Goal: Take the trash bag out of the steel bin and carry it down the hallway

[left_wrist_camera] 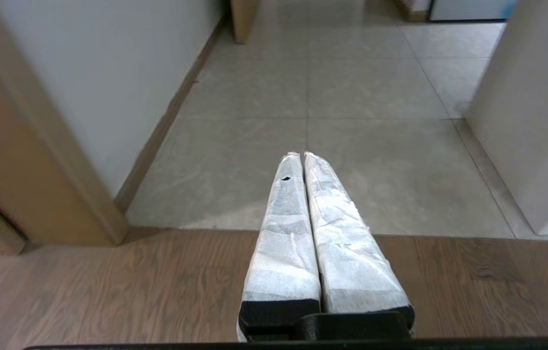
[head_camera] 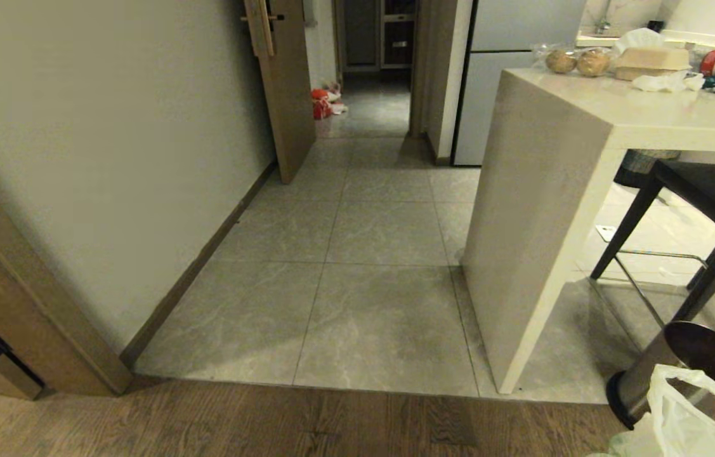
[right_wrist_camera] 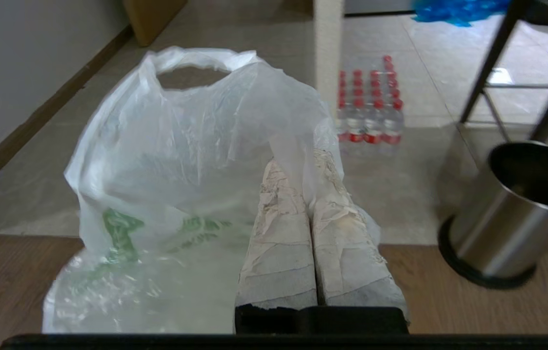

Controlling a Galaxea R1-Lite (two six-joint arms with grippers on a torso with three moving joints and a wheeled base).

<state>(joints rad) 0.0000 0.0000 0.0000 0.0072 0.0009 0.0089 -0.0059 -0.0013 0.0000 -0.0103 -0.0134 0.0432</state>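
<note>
The hallway of grey marbled tiles runs from the wood floor at the bottom of the head view up to an open door at top centre. A pale bench fills the right side, cluttered with food at upper right. The steel bin, upright and without its liner, sits at lower right beneath a dark chair. Just below it, the trash bag hangs whitish with green printing, its thin plastic pinched in the clenched right pincer. The left pincer is pressed closed on nothing, pointing over the tiles.
</note>
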